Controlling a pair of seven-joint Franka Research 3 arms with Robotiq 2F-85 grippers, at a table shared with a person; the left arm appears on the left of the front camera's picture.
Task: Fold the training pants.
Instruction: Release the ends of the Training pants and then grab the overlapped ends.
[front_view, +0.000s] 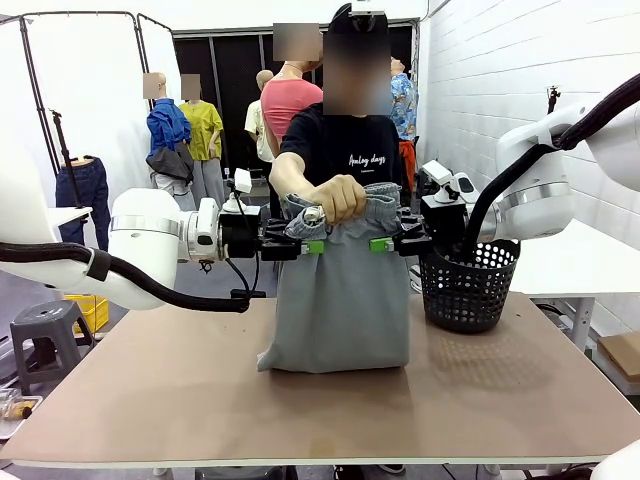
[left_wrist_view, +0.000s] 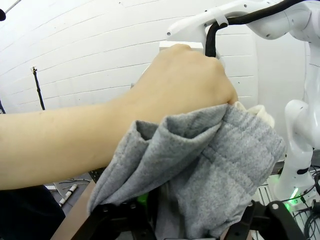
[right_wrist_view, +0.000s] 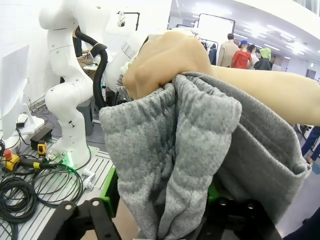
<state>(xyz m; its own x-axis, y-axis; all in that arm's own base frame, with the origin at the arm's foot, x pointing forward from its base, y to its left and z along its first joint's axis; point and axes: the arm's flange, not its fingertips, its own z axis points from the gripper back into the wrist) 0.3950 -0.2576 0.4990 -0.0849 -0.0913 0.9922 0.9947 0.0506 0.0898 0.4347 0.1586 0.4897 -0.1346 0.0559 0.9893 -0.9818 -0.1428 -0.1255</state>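
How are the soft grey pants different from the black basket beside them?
The light grey soft jersey training pants are plain, floppy cloth; the round black basket is stiff-looking and full of little holes. A person's hand holds the pants up by the waistband, their lower end resting on the brown table; the basket stands by itself. The pants reach higher than the basket. Both touch the table.

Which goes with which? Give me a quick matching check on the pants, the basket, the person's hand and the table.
1 training pants
2 basket
3 person's hand
4 table

A tan, flat top
B clutching the waistband's middle
C black, standing to the right of the pants
D grey, hanging, lower end resting on the table

Pairs: 1-D, 2-C, 3-B, 4-A
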